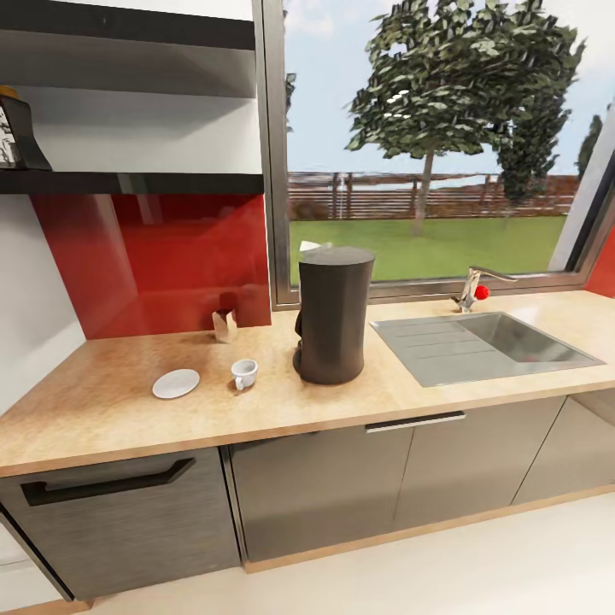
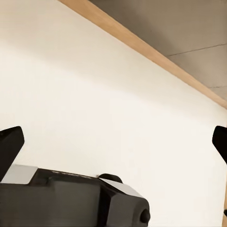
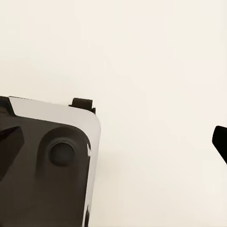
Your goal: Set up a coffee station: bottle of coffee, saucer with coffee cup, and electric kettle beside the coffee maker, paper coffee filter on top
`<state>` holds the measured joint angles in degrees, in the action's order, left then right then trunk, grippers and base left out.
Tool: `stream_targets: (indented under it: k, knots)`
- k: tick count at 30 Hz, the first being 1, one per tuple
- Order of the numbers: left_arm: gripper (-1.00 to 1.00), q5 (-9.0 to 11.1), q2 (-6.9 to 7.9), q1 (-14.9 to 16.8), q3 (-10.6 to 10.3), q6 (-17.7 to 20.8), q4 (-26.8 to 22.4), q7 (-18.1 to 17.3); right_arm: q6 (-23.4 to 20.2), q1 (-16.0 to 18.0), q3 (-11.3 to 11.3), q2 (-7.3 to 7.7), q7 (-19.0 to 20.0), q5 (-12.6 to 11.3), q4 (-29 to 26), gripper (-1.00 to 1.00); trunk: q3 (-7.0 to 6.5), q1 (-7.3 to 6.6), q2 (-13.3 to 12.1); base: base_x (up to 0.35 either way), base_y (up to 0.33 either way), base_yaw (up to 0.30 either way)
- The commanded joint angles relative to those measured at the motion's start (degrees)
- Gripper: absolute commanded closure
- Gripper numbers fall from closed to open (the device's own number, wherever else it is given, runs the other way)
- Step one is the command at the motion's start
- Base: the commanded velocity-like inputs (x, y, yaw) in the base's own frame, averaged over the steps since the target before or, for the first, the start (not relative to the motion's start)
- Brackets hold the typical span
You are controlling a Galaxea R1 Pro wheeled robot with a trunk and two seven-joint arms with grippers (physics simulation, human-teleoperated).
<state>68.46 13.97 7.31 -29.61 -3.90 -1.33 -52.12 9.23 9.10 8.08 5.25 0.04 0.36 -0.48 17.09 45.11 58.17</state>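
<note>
From my head camera I see the coffee maker (image 1: 333,314) standing upright on the wooden table (image 1: 102,410), left of the sink (image 1: 487,346). The coffee cup (image 1: 244,373) sits just left of it, apart from the white saucer (image 1: 176,383) further left. A small brown holder (image 1: 225,325) stands near the red backsplash (image 1: 154,260). A dark item (image 1: 19,135) rests on the shelf (image 1: 137,182). My left jaws (image 2: 116,142) and right jaws (image 3: 116,142) are both spread wide, holding nothing, over pale floor (image 2: 94,104).

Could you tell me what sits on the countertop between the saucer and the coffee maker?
In the head view, the white coffee cup stands between the saucer and the coffee maker, beside the saucer, not on it.
</note>
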Motion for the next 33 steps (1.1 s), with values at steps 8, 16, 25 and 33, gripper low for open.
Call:
stream_targets:
  k: [8, 16, 25, 33]
  knots:
    - [-1.0, 0.27, -0.08, 0.03, -0.45, -0.4, 0.01, 2.01, 0.17, 0.04, 0.27, 0.03, -0.1, 0.06, -1.4, -1.0, 0.07, 0.0, 0.04, 0.0, 0.0, 0.0]
    - [-1.0, 0.27, -0.08, 0.01, -0.38, -0.4, 0.01, 2.18, 0.25, 0.04, 0.27, 0.03, -0.13, 0.07, -1.77, -1.0, 0.07, 0.0, 0.04, 0.0, 0.0, 0.0]
    - [-1.0, 0.27, -0.08, 0.01, -0.37, -0.4, 0.01, 2.19, 0.26, 0.04, 0.27, 0.03, -0.16, 0.08, -1.8, -1.0, 0.07, 0.0, 0.04, 0.0, 0.0, 0.0]
    - [-1.0, 0.27, -0.08, 0.04, -0.36, -0.34, 0.01, 2.19, 0.26, 0.04, 0.29, 0.03, -0.21, 0.08, -1.8, -1.0, 0.07, 0.0, 0.04, 0.0, 0.0, 0.088]
